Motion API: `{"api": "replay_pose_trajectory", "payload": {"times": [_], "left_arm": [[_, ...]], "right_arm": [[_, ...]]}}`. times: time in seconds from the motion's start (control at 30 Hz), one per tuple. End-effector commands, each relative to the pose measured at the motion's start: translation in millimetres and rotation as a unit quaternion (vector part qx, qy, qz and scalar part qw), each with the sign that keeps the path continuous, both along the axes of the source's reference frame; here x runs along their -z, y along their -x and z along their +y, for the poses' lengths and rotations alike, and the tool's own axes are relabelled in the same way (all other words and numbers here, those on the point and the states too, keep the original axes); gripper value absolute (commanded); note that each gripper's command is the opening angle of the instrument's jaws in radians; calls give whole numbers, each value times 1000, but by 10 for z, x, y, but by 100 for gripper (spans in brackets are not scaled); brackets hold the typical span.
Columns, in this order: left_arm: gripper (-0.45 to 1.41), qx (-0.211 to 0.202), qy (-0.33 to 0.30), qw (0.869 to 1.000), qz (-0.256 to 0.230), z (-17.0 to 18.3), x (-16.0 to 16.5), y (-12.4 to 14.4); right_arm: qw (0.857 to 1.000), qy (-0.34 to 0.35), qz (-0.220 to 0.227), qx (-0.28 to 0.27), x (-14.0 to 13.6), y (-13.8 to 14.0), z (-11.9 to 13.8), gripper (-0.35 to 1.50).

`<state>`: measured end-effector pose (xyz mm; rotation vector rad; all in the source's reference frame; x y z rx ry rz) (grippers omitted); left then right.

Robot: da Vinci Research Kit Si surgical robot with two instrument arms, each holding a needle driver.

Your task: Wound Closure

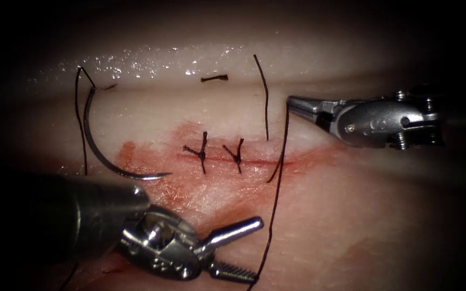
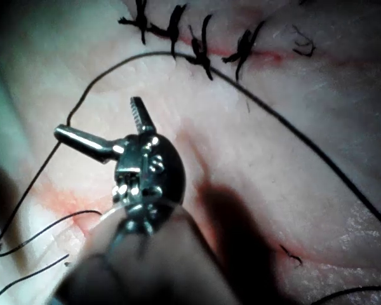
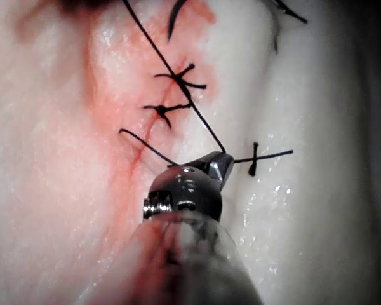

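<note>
Lying loose on the tissue [image 1: 351, 226], the needle [image 1: 101, 153] rests just beyond the left tool [image 1: 241, 250], whose jaws gape empty. Two knots [image 1: 219, 153] close the cut [image 1: 297, 159]; the right tool [image 1: 297, 103] seemingly pinches the thread [image 1: 276, 194], third stitch untied.

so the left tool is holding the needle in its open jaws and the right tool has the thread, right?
Not quite. In the endoscope view the left tool has its jaws open but holds nothing; the needle lies free on the tissue, left of the stitches. The right tool does have its jaws shut on the thread.
</note>
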<state>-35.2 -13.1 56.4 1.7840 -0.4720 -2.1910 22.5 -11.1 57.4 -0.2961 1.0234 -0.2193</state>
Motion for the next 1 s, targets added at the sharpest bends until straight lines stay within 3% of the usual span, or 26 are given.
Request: {"api": "replay_pose_trajectory", "payload": {"times": [0.03, 0.47, 0.8, 1.0], "left_arm": [[93, 7, 0, 1000, -9, 2, 2, 6], [86, -1, 5, 1000, -27, -10, 2, 19], [88, -18, 28, 999, -42, -16, 20, 13], [79, -19, 37, 998, -43, -17, 22, 12]], "right_arm": [[1000, -1, 0, 1, -6, -10, 0, -35], [1000, -2, -1, -1, -7, -14, 3, -35], [1000, -2, -2, -1, -9, -15, 8, -35], [1000, -2, -1, -1, -9, -14, 7, -35]]}}
